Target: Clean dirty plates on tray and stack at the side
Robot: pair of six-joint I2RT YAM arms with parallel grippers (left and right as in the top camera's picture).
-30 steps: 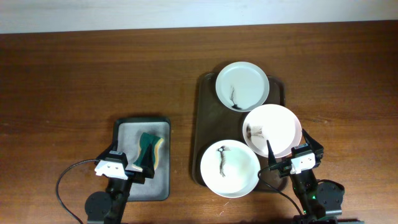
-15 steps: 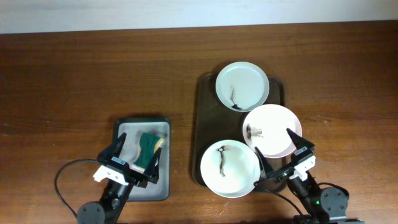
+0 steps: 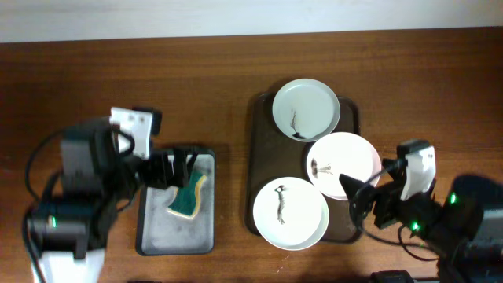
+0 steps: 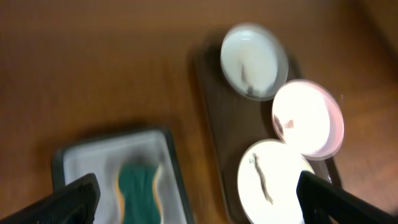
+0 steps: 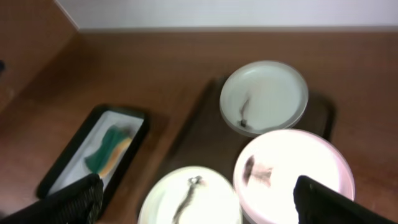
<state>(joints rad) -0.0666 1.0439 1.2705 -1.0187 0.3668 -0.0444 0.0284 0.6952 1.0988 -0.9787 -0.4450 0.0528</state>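
On the dark tray [image 3: 263, 145] lie three smeared plates [image 3: 306, 108].

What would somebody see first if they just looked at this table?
Three plates with dark smears in the middle, sitting on the big brown tray on the right. Over on the left, a green sponge lies in a smaller grey tray.

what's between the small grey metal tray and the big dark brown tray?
Nothing: the overhead view shows only bare brown wooden table between the small grey metal tray and the large dark brown rectangular tray.
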